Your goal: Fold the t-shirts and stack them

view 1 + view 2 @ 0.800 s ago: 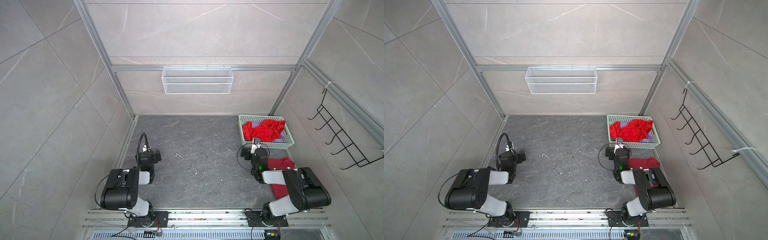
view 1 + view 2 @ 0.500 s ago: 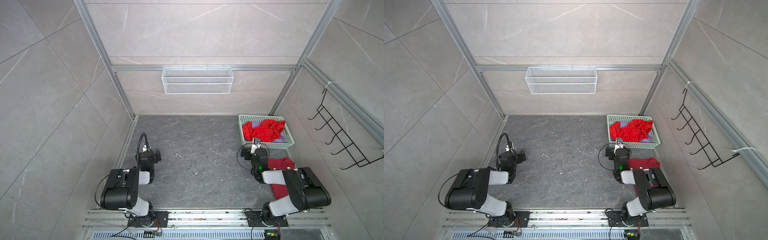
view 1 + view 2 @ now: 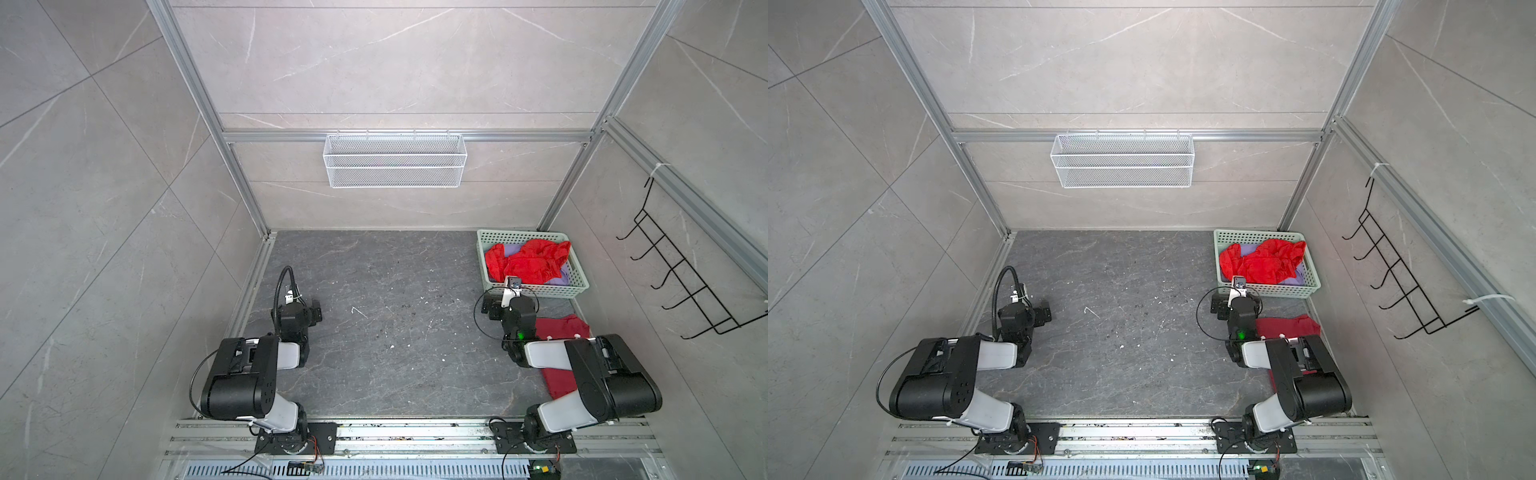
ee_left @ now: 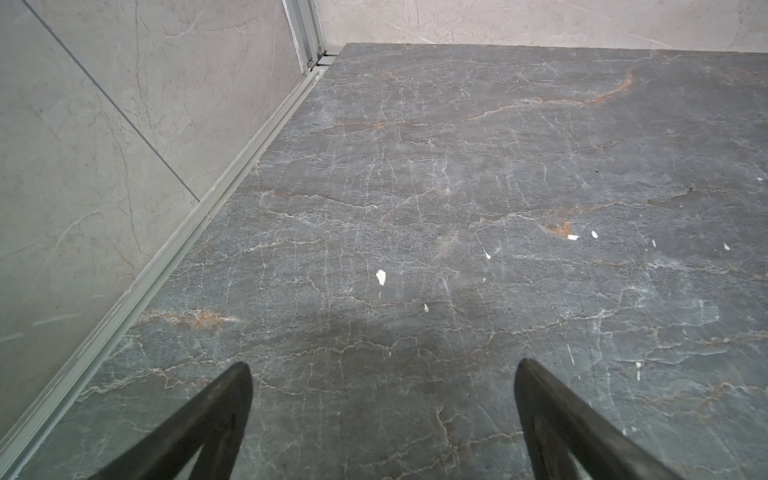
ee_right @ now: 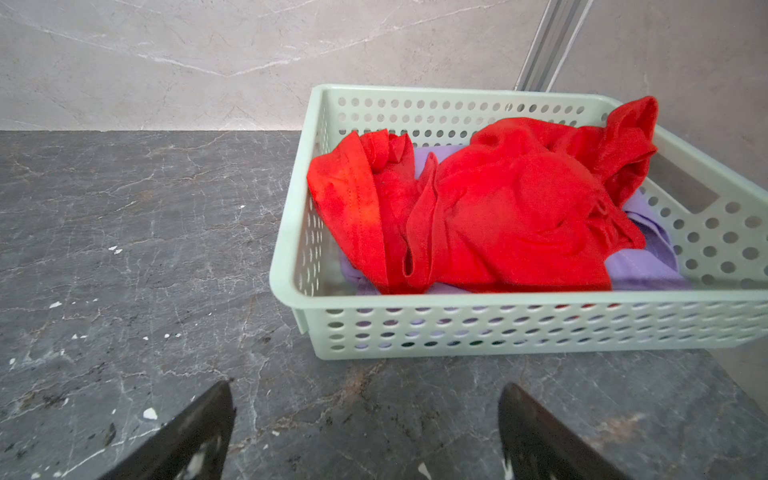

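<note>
Right wrist view: right end effector (image 5: 365, 386) spread, empty. Risk: bright red t-shirt (image 5: 498, 216) dragging lavender t-shirt (image 5: 648, 274) out of basket (image 5: 498, 298).

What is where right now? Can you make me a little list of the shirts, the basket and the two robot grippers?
bright red cloth t-shirt: crumpled on top, in the basket
lavender cloth t-shirt: in the basket, under the bright red one
darker red cloth t-shirt: on the table, partly hidden by the right arm
mint-green perforated plastic basket: far right corner of the table
left gripper: open, empty, over the dark grey stone-look table
right gripper: open, empty, facing the basket
</note>
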You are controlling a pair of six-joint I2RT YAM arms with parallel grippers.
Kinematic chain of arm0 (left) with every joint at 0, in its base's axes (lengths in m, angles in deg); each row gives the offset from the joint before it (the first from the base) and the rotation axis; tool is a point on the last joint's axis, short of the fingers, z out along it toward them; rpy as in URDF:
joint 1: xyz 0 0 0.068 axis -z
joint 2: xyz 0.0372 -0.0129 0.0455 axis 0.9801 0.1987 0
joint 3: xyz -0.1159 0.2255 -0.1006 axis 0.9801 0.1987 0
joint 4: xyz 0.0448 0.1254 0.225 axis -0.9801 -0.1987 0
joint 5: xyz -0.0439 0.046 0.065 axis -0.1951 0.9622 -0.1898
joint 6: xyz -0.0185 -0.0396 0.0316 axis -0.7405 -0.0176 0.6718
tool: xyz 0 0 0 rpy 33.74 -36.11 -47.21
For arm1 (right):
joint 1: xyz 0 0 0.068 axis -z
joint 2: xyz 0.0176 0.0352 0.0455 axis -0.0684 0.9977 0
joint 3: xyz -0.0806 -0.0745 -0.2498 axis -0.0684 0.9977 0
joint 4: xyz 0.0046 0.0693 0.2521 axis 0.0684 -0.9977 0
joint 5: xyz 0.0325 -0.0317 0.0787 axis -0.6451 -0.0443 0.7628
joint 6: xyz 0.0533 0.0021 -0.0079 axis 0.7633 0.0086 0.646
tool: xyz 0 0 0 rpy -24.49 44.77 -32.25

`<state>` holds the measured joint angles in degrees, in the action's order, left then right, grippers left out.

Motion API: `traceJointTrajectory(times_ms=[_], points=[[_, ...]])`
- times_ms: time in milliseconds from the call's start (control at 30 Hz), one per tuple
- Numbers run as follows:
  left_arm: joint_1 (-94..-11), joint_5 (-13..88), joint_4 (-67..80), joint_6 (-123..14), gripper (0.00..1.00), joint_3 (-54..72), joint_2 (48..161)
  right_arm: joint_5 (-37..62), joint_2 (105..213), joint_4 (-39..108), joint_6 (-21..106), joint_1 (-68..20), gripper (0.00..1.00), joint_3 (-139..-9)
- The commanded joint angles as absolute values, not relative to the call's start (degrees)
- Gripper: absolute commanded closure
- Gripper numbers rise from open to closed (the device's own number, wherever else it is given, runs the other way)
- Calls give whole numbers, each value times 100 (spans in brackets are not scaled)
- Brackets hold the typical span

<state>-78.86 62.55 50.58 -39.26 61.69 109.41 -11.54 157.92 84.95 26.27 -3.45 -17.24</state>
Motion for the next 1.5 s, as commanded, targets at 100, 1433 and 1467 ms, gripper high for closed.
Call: traceJointTrajectory(times_ms=[100, 1433, 1467], points=[[-7903, 6185, 5260, -4007, 0, 6092, 10854, -1121, 15798, 8560, 2633, -354, 1, -1685], [-6282, 3400, 160, -9442, 0, 4784, 6823, 1466, 13132, 4214, 7330, -3019, 1, -3113], [-5952, 3707, 173, -9534, 0, 4820, 6750, 1326, 13171, 4369, 7566, -3234, 1, -3003]])
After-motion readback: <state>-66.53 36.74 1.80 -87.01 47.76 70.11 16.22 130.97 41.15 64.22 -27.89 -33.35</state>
